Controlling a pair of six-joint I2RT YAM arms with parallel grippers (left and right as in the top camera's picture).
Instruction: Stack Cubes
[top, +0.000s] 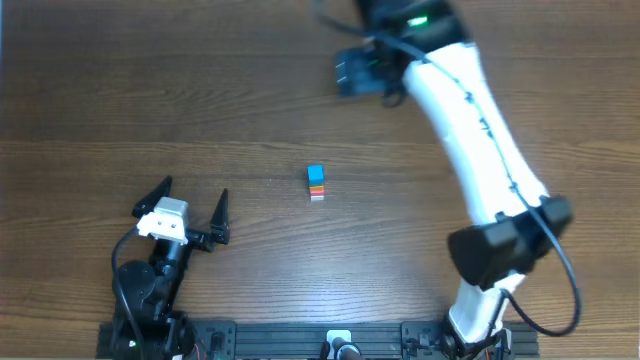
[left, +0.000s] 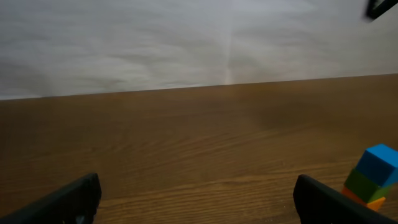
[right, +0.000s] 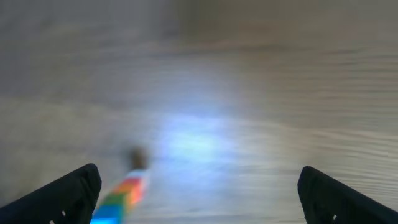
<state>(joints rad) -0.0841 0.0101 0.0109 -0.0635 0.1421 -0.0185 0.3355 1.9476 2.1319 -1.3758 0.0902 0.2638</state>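
The cube stack (top: 316, 184) stands upright mid-counter (top: 150, 100) with blue on top, so the stacking looks finished (a clearing-away step, I judge). The left hand (top: 193, 192) rests released and empty at the stack's 8 o'clock. The right hand (top: 360, 70), lifted toward 1 o'clock, is spread wide and holds nothing. The next move calls for parking both arms without grazing the stack.

Blurred cube stack (right: 123, 193) running off the right wrist view's edge, its base being clipped in the left wrist view
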